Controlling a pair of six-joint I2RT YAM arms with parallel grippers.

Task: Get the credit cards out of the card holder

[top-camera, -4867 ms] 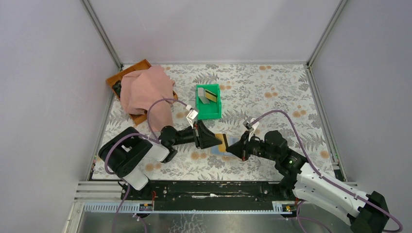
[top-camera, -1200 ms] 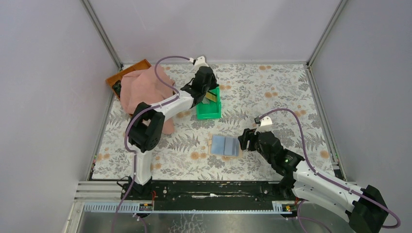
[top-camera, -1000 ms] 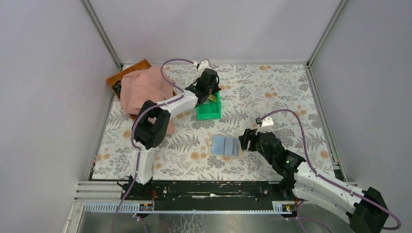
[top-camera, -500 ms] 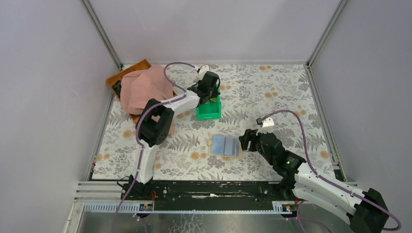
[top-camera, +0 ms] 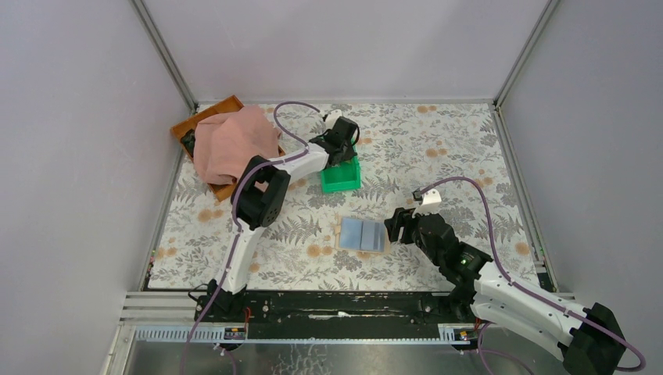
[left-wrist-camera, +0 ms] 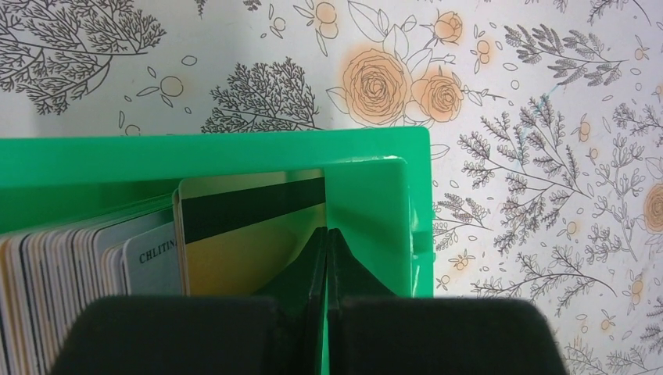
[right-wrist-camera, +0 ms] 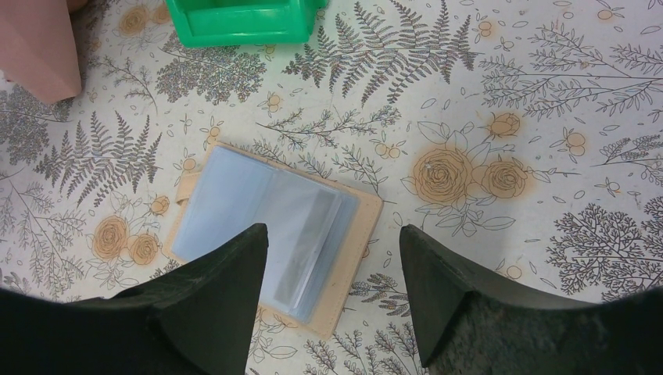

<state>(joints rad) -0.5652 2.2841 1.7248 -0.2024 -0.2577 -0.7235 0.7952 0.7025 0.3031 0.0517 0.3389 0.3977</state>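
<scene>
Overhead, we see our left gripper [top-camera: 344, 141] reaching over the green bin [top-camera: 342, 178] at the far middle of the floral table cover [top-camera: 438, 148]. From the left wrist, its fingers are pressed tightly together with nothing visible between them, tips down inside the bin. Just left of them stands a yellow card with a dark stripe [left-wrist-camera: 234, 250], leaning against a stack of paler credit cards [left-wrist-camera: 78, 250]. Our right gripper [right-wrist-camera: 332, 234] hangs spread wide above the card holder [right-wrist-camera: 258, 203], which lies open and flat on the cover, pale blue sleeves up. A greyish strip shows through one sleeve; we cannot tell what it is. A pink cloth [top-camera: 231, 141] drapes over a brown tray [top-camera: 205, 117] at far left.
</scene>
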